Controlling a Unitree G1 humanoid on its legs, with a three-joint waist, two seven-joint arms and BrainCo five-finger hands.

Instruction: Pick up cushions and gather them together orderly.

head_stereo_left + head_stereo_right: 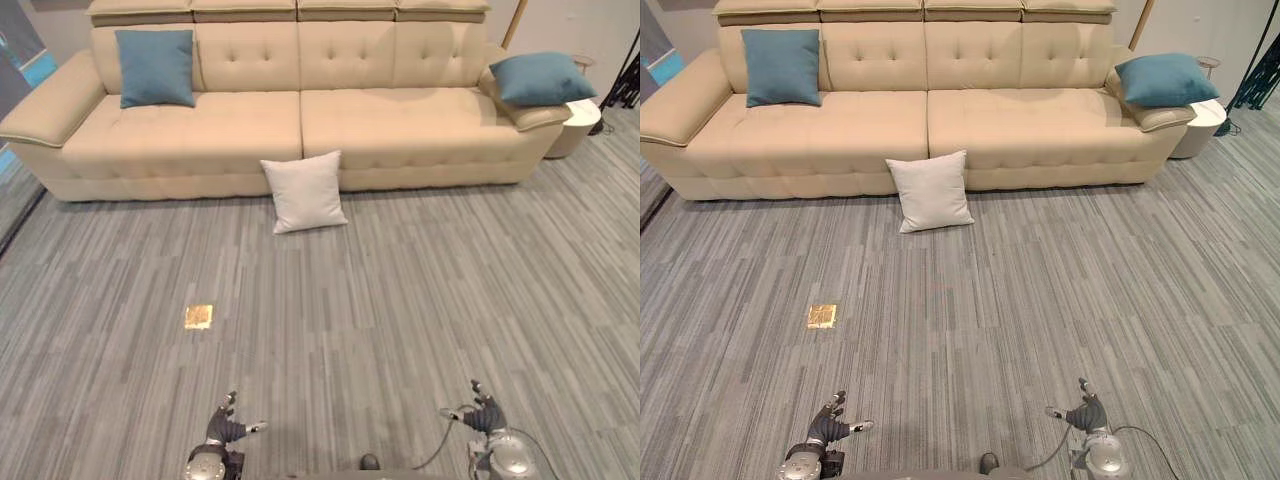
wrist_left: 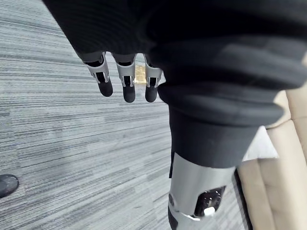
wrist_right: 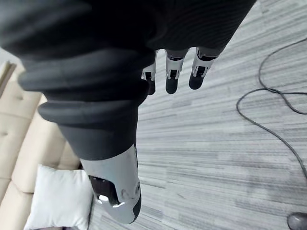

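the left hand (image 2: pixel 125 79) and right hand (image 3: pixel 172 72) show silver dark-tipped fingers (image 2: pixel 104 82) below black ribbed covers (image 2: pixel 216 72).

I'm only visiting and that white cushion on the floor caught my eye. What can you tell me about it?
The white cushion is square and plump, of plain soft-looking cloth with pointed corners. It stands on its lower edge on the grey striped floor, tilted back against the front of the beige sofa, near its middle.

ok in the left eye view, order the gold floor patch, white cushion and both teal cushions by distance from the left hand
From the left hand:
1. gold floor patch, floor just ahead.
2. white cushion, against the sofa front.
3. left teal cushion, sofa's left end.
4. right teal cushion, sofa's right end.
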